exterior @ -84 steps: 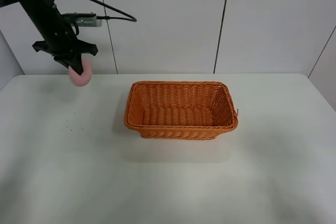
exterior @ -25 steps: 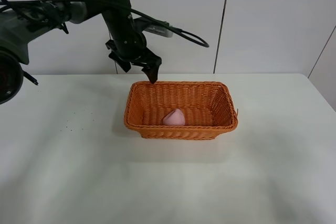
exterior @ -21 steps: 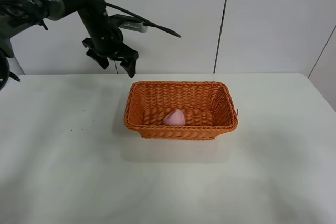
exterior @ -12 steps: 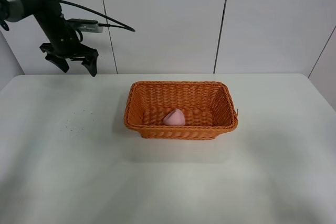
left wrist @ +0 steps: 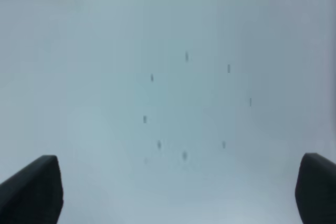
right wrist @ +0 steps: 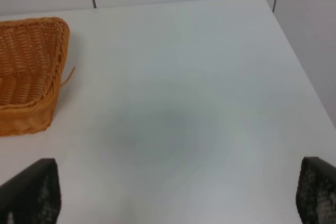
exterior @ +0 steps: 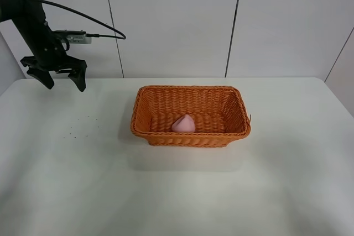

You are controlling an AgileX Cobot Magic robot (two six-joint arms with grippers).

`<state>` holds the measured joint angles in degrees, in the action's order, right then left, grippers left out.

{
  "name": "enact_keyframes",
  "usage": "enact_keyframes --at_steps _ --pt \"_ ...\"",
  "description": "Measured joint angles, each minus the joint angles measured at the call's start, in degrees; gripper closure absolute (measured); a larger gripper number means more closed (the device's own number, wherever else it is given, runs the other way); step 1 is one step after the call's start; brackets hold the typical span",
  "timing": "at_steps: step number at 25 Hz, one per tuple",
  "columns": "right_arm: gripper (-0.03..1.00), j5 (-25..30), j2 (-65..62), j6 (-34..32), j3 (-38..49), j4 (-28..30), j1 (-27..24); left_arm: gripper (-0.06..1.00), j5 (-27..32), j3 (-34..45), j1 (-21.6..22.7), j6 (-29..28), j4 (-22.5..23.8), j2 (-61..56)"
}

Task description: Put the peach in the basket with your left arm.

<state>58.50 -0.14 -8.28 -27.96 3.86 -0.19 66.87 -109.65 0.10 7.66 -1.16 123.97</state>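
Note:
The pale pink peach (exterior: 183,124) lies inside the orange wicker basket (exterior: 191,92), near its front wall, left of centre. The basket stands in the middle of the white table, and one end of it shows in the right wrist view (right wrist: 29,72). My left gripper (exterior: 62,82) is open and empty, held above the table's far left corner, well away from the basket. In the left wrist view its fingertips (left wrist: 31,192) frame bare table with small dark specks. My right gripper (right wrist: 178,198) is open over bare table to the right of the basket. It does not show in the exterior high view.
A white panelled wall (exterior: 232,20) runs behind the table. Black cables (exterior: 91,23) trail from the left arm. Small dark specks (exterior: 83,122) mark the table left of the basket. The table's right edge (right wrist: 294,61) shows in the right wrist view.
The peach, once held by my left gripper, now lies in the basket. The left arm, empty, has swung from the basket's back left corner out to the far left.

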Motion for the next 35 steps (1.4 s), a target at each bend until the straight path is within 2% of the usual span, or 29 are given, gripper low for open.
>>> enact_keyframes --at_steps 3,8,18,22,30,35 --pt "0.27 0.0 0.0 0.0 0.0 0.0 0.0 -0.05 0.0 6.8 0.0 -0.51 -0.13 -3.93" --pt "0.27 0.0 0.0 0.0 0.0 0.0 0.0 -0.05 0.0 23.24 0.0 -0.64 -1.26 -13.84" --pt "0.27 0.0 0.0 0.0 0.0 0.0 0.0 -0.05 -0.06 58.41 0.0 -0.64 0.0 -43.48" --pt "0.27 0.0 0.0 0.0 0.0 0.0 0.0 -0.05 -2.56 68.73 0.0 -0.64 0.27 -56.78" --pt "0.27 0.0 0.0 0.0 0.0 0.0 0.0 -0.05 -4.65 79.74 0.0 -3.27 0.27 -84.42" --pt "0.27 0.0 0.0 0.0 0.0 -0.04 0.0 -0.05 -6.39 81.11 0.0 -3.51 -0.31 -101.76"
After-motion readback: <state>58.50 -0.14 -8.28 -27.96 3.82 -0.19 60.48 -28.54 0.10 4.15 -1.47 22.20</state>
